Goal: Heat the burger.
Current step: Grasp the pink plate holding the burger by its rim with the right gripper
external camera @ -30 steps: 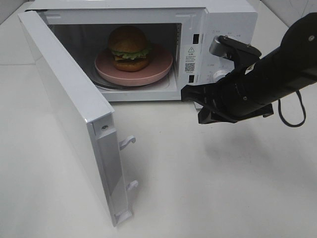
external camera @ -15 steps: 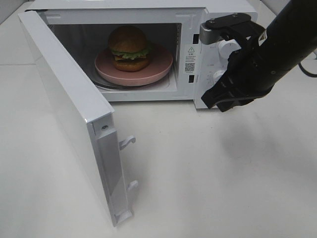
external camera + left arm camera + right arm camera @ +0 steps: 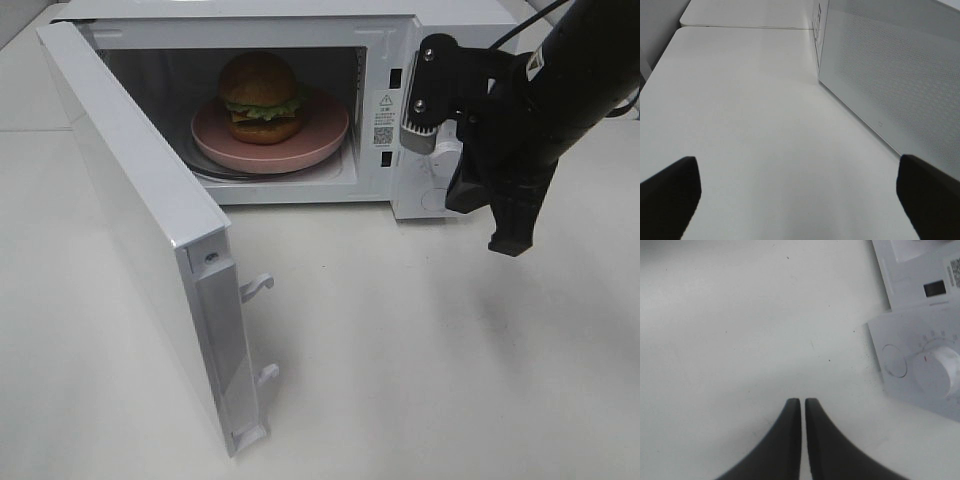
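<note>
Left hand (image 3: pixel 800 194) with dark fingers (image 3: pixel 671 192) spread wide, white bench (image 3: pixel 750 115) beneath, dotted microwave door (image 3: pixel 890 75) close alongside

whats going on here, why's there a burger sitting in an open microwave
The burger sits on a pink plate inside the microwave, whose door stands wide open, so heating has not begun. The right gripper hangs before the control panel, fingers almost together, holding nothing. The left gripper is open over the table by the door.
</note>
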### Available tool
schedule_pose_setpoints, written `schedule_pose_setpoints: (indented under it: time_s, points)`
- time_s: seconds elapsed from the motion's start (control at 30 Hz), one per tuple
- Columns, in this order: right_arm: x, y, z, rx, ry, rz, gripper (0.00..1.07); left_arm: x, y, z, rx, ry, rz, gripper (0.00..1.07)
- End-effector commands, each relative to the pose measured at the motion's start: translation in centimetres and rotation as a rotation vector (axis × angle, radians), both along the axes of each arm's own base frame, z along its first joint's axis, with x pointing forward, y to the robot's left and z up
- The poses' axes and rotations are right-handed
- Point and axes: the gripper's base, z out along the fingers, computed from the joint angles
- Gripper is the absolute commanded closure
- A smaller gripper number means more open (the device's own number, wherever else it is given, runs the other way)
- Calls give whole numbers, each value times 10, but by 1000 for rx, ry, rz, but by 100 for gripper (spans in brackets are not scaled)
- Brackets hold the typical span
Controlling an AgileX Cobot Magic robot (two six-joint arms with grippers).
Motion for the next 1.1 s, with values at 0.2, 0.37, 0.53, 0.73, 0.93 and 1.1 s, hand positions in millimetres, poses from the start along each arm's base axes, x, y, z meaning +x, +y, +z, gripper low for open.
schedule_pose_setpoints:
  time_s: [0.2, 0.37, 0.53, 0.73, 0.93, 1.1]
  points:
    - [1, -3, 4, -110, -57, 188, 60, -3, 0, 0, -3, -25, -3, 6]
    - [-1, 2, 4, -68, -43, 112, 18, -3, 0, 0, -3, -25, -3, 6]
    - [-5, 12, 5, -80, -65, 114, 7, -3, 0, 0, -3, -25, -3, 6]
    - [-5, 23, 8, -88, -146, 157, 8, -3, 0, 0, -3, -25, -3, 6]
    - [0, 38, 4, -101, -166, 170, 10, -3, 0, 0, -3, -25, -3, 6]
    - [12, 59, 1, -94, -179, 197, 11, -3, 0, 0, -3, -25, -3, 6]
